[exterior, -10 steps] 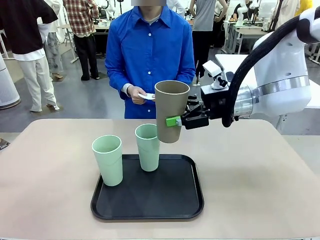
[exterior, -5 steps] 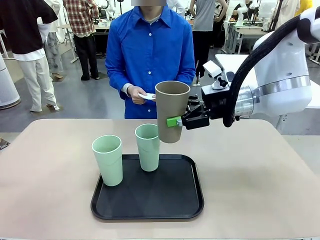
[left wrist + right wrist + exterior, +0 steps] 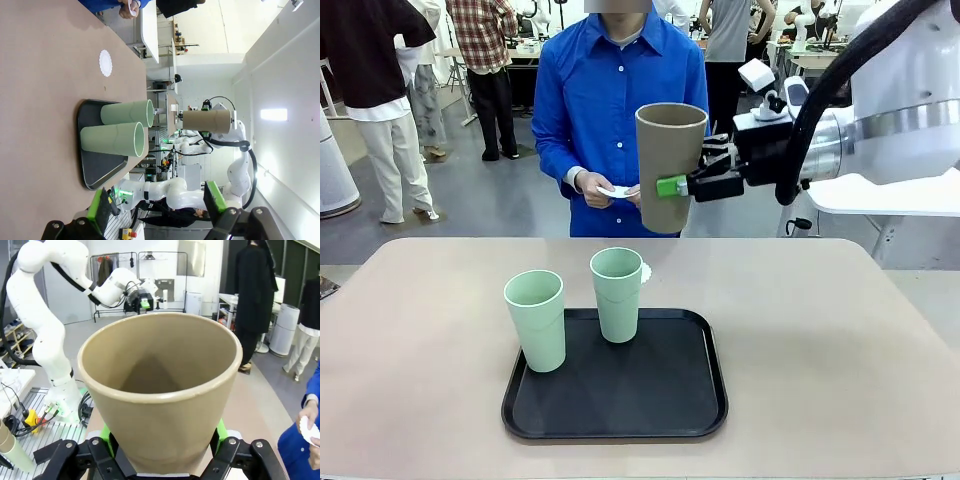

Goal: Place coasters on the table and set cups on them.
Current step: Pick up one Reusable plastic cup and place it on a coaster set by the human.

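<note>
Right gripper (image 3: 672, 186) pinches the brown cup (image 3: 670, 165) by its side, upright and high above the table (image 3: 820, 330); one coaster (image 3: 105, 63) lies bare just beyond the tray (image 3: 620, 400), where two mint cups (image 3: 535, 320) stand; left gripper (image 3: 157, 205) hangs back, jaws spread, nothing between them; the next move, I'd judge: lower the cup squarely onto that coaster, then let go.

No text, label, brand, number or sign can be read anywhere; any print in the background is too small to make out.
</note>
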You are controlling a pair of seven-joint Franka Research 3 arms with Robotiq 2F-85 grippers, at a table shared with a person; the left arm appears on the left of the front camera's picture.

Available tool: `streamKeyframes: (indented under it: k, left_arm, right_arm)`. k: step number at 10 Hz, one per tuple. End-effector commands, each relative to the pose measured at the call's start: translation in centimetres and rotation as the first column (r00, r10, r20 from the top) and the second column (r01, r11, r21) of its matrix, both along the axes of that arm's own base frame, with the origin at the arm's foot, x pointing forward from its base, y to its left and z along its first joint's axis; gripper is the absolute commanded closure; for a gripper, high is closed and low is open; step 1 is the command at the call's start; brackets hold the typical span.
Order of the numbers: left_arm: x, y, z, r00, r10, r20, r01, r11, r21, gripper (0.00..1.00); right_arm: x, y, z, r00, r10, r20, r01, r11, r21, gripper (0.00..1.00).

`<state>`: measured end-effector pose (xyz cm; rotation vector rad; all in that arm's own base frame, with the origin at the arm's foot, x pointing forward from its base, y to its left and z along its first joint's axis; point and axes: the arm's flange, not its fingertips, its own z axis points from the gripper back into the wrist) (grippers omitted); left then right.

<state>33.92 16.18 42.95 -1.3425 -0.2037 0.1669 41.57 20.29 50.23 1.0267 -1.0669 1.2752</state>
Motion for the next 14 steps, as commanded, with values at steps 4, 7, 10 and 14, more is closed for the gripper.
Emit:
streamKeyframes:
  k: [4, 7, 10, 14]
  left_arm:
    - [-0.1, 0.2, 0.1, 1.0, 0.003, 0.02, -0.003, 1.0, -0.012, 0.0]
    - [-0.1, 0.2, 0.1, 1.0, 0.003, 0.02, -0.003, 1.0, -0.012, 0.0]
    - [-0.1, 0.2, 0.1, 1.0, 0.003, 0.02, -0.003, 1.0, -0.012, 0.0]
    - [-0.1, 0.2, 0.1, 1.0, 0.003, 0.02, -0.003, 1.0, -0.012, 0.0]
  right_arm:
    - [11.8, -2.7, -4.3, 0.997, -0.006, -0.08, 0.01, 0.999, 0.047, 0.15]
    - [14.8, -2.0, -6.3, 0.997, 0.018, -0.082, -0.016, 1.0, 0.025, 0.15]
    - [14.3, -2.8, -6.8, 0.994, -0.022, -0.107, 0.026, 0.999, 0.037, 0.15]
    - [16.0, -1.9, -8.5, 0.994, -0.063, -0.092, 0.068, 0.996, 0.051, 0.15]
